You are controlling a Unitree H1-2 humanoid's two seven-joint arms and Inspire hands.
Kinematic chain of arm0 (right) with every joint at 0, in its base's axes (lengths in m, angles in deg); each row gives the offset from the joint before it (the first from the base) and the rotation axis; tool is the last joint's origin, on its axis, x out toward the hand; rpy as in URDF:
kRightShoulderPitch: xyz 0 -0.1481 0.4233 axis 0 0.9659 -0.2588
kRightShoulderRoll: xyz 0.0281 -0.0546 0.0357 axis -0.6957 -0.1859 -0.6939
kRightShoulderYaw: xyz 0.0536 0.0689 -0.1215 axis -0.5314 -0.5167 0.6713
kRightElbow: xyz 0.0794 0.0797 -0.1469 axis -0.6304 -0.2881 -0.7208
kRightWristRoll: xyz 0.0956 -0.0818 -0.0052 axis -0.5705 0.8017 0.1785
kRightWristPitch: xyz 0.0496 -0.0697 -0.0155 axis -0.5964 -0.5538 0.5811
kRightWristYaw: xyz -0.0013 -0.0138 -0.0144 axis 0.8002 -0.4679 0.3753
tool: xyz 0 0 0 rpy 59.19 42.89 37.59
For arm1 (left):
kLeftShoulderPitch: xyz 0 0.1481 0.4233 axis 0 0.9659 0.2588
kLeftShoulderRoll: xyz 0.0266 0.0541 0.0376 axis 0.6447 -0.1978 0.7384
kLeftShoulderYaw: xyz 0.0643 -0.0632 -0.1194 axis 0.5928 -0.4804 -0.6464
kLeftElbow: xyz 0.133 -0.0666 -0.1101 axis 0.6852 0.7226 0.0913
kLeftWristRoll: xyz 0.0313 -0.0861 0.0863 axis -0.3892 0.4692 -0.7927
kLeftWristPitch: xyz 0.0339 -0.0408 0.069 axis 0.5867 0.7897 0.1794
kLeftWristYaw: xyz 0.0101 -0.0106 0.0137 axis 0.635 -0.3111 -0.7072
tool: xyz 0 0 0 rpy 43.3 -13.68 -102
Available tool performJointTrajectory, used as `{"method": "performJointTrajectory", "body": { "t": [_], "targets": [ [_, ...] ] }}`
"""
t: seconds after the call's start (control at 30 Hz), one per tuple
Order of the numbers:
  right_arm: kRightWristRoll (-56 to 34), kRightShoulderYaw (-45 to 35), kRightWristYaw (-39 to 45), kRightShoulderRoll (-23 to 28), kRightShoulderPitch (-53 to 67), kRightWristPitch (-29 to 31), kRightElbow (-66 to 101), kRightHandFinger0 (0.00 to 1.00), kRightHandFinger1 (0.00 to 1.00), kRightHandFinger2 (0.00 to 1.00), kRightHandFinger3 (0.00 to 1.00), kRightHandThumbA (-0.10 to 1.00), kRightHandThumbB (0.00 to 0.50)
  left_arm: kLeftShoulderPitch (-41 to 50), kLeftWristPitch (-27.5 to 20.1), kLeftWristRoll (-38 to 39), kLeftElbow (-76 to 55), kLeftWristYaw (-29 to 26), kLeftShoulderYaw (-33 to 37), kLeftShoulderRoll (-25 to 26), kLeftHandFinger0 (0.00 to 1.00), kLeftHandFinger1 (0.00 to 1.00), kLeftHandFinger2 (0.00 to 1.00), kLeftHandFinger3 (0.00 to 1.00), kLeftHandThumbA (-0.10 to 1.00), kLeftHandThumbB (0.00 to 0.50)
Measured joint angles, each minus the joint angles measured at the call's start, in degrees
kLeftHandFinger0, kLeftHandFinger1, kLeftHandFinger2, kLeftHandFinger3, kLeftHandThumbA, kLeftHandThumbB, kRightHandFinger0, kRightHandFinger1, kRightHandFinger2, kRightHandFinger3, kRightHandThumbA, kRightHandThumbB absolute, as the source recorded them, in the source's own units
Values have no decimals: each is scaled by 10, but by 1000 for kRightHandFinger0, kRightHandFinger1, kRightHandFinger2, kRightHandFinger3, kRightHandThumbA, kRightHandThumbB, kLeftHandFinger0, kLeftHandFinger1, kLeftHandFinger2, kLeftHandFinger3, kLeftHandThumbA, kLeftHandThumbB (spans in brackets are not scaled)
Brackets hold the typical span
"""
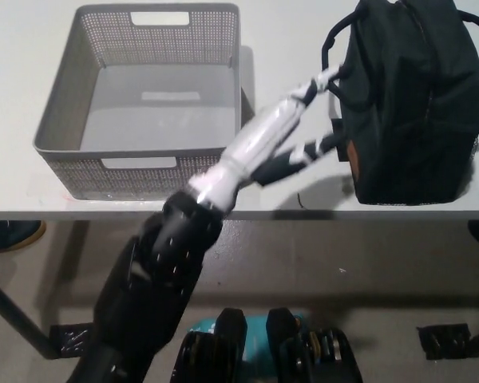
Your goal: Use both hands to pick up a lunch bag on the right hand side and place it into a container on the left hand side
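A dark green lunch bag [411,100] with black loop handles stands upright on the right side of the white table [287,48]. My white left hand [275,136] reaches across the table with its fingers spread, open, its fingertips at the bag's left side by the near handle. A grey perforated container [148,163] sits on the left of the table, nothing inside it. My right hand is out of view.
The table's front edge [247,214] runs across the middle of the picture, with floor below it. A dark shoe-like object [8,233] lies on the floor at the far left.
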Motion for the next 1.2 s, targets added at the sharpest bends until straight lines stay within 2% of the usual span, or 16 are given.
{"method": "performJointTrajectory", "body": {
  "t": [0.1, 0.17, 0.23, 0.33, 0.5, 0.53, 0.6, 0.63, 0.77, 0.87, 0.93, 0.97, 1.1, 1.2],
  "targets": [
    [-5, 0, 0, 9, -13, -10, -9, 1000, 1000, 1000, 1000, 964, 183, -17, 7, 11, 24, -3, -20, -17, 1000, 1000, 1000, 1000, 1000, 218],
    [-6, 0, 0, 14, -22, -17, -13, 1000, 1000, 1000, 1000, 967, 202, -27, 9, 26, 51, -8, -43, -34, 1000, 1000, 1000, 1000, 1000, 227],
    [-8, 0, 0, 16, -31, -23, -15, 1000, 1000, 1000, 1000, 987, 176, -36, 12, 47, 79, -19, -75, -59, 1000, 1000, 1000, 1000, 1000, 247],
    [-8, 3, 1, 18, -43, -32, -18, 1000, 1000, 1000, 1000, 986, 184, -49, 17, 78, 112, -42, -120, -96, 1000, 1000, 1000, 1000, 1000, 265],
    [-8, 11, 4, 24, -61, -43, -29, 1000, 1000, 1000, 1000, 1000, 174, -77, 27, 118, 165, -77, -177, -139, 1000, 1000, 1000, 1000, 1000, 245],
    [-9, 12, 4, 26, -64, -45, -31, 1000, 1000, 1000, 1000, 1000, 180, -80, 29, 123, 172, -82, -181, -142, 1000, 1000, 1000, 1000, 1000, 239],
    [-13, 14, 5, 27, -71, -49, -36, 1000, 1000, 1000, 1000, 1000, 183, -86, 34, 134, 186, -87, -189, -147, 1000, 1000, 1000, 1000, 1000, 267],
    [-15, 15, 6, 27, -74, -50, -40, 1000, 1000, 1000, 1000, 1000, 182, -89, 37, 141, 196, -88, -194, -150, 1000, 1000, 1000, 1000, 1000, 259],
    [-20, 15, 8, 28, -88, -58, -60, 1000, 1000, 1000, 1000, 1000, 165, -105, 49, 166, 234, -90, -206, -156, 1000, 1000, 1000, 1000, 1000, 272],
    [-28, 16, 9, 28, -96, -66, -65, 1000, 1000, 1000, 1000, 1000, 188, -117, 65, 186, 255, -89, -206, -160, 1000, 1000, 1000, 1000, 1000, 278],
    [-33, 16, 10, 28, -101, -71, -70, 1000, 1000, 1000, 1000, 1000, 155, -123, 73, 193, 267, -87, -203, -161, 1000, 1000, 1000, 1000, 1000, 287],
    [-35, 16, 10, 28, -103, -72, -74, 1000, 1000, 1000, 1000, 1000, 157, -125, 74, 194, 271, -87, -201, -161, 1000, 1000, 1000, 1000, 1000, 307],
    [-52, 15, 19, 30, -121, -76, -118, 1000, 1000, 1000, 1000, 1000, 176, -135, 79, 195, 305, -87, -186, -161, 1000, 1000, 1000, 1000, 1000, 315],
    [-68, 15, 29, 33, -133, -80, -153, 1000, 1000, 1000, 1000, 1000, 189, -139, 80, 195, 331, -87, -176, -159, 1000, 1000, 1000, 1000, 1000, 339]
  ]
}}
